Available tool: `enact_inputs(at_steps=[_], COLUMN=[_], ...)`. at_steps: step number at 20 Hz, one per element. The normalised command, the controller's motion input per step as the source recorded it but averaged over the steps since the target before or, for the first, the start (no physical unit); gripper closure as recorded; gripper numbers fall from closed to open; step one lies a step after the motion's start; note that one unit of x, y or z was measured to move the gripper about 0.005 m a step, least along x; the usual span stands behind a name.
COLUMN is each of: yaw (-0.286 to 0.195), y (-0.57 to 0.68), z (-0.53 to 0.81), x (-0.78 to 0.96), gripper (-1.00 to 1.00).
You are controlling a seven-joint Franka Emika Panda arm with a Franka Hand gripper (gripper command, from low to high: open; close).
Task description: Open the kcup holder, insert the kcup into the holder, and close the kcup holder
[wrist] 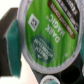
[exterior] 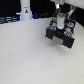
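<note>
The black kcup holder (exterior: pixel 60 35) stands on the white table at the exterior view's upper right, with its tray pulled out toward the front. My gripper (exterior: pixel 59 18) hangs right above the tray and is shut on the kcup (exterior: pixel 59 21). In the wrist view the kcup's round green patterned top (wrist: pixel 47 35) fills most of the picture, tilted. A black finger with a teal pad (wrist: pixel 13 42) presses its side; the other finger is hidden. The dark tray (wrist: pixel 70 67) lies below, and another white-rimmed pod (wrist: pixel 50 80) sits in one of its slots.
A white bottle-like object (exterior: pixel 25 8) stands at the back of the table on the exterior view's left. A dark strip (exterior: pixel 10 20) runs along the table's far edge. The white table surface (exterior: pixel 30 55) spreads in front of the holder.
</note>
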Motion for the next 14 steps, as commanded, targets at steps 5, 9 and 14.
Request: enact_inputs(at_steps=[5,9,14], yaw=[0.11,0.125,0.093], y=[0.43,0.25,0.13], z=[-0.02,-0.13,-0.22], x=[-0.35,-0.33,-0.2], gripper=[1.0,1.0,1.0])
